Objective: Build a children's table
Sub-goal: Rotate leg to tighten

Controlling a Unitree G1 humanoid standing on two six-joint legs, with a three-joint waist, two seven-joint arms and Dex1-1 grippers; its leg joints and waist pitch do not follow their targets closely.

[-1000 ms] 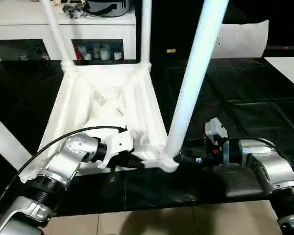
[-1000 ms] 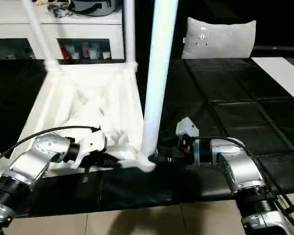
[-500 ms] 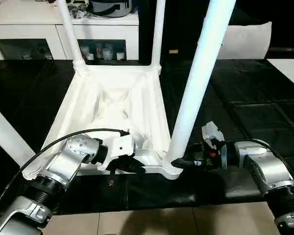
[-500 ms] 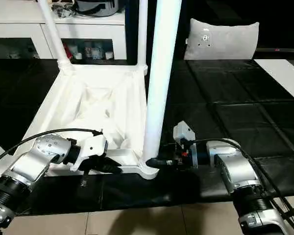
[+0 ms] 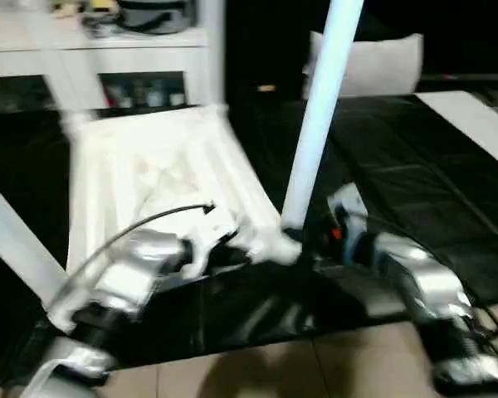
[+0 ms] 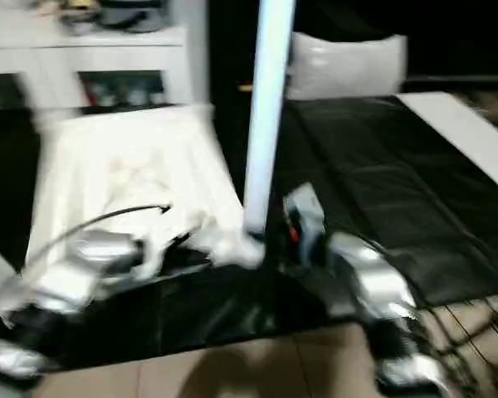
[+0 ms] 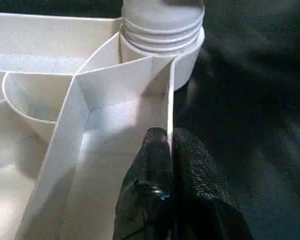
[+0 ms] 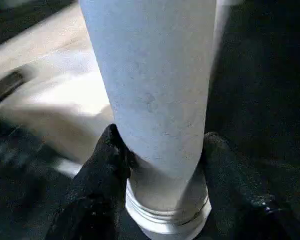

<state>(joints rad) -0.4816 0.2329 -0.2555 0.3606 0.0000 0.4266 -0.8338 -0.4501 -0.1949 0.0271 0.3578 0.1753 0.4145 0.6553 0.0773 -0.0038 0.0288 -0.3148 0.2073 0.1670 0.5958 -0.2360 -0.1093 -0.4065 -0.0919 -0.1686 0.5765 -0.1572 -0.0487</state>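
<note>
The children's table top [image 5: 149,174] lies upside down on the black mat, ribbed side up. A leg [image 5: 315,124] stands in its near right corner socket [image 7: 162,30]. Another leg [image 5: 12,240] slants up at the near left, and two more rise at the far corners. My left gripper [image 7: 169,137] is shut on the thin rim wall of the top, just beside that near right socket. My right gripper [image 8: 162,145] has one black finger on each side of the leg's threaded base [image 8: 165,210], both touching it.
A white cabinet [image 5: 108,50] with shelves stands behind the table. A pale cushion [image 5: 373,58] leans at the back right. The black mat [image 5: 415,182] runs off to the right, a white board [image 5: 473,116] lies at its far right, and tiled floor [image 5: 274,365] shows in front.
The head views have swung and blurred, so the camera moved. My right fingers have closed in on the base of the leg. The left gripper keeps its hold on the rim.
</note>
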